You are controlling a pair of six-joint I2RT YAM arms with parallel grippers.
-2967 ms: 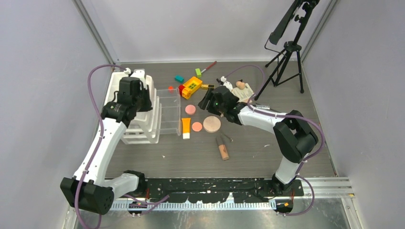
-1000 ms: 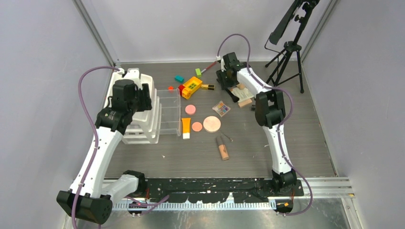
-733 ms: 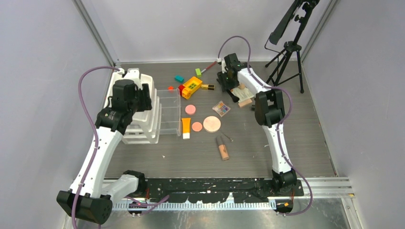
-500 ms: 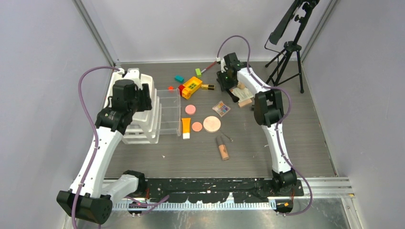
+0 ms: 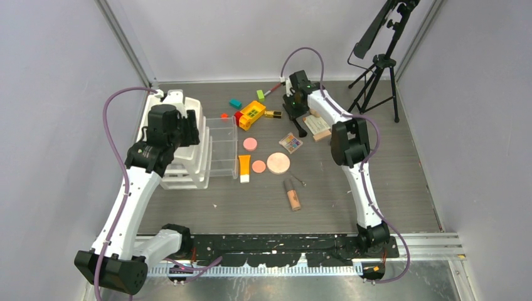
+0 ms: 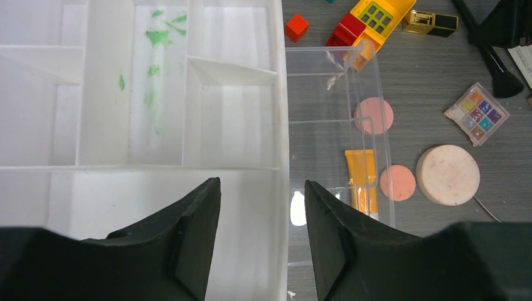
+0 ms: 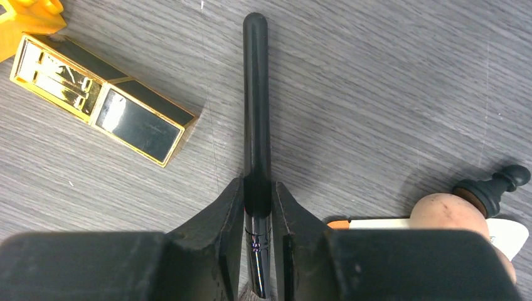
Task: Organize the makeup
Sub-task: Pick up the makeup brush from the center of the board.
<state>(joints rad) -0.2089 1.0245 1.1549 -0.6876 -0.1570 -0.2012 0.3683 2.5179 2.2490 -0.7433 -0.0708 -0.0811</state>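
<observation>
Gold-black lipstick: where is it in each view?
Top external: gold-black lipstick far centre, just right of the yellow brick.
Left wrist: top right, right of the brick.
Right wrist: upper left, left of the black brush.
Shared landmark: yellow brick, top-left corner in right wrist.

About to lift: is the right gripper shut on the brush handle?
Shut. Right wrist view: fingers of the right gripper press both sides of the black brush handle, no gap.
</observation>
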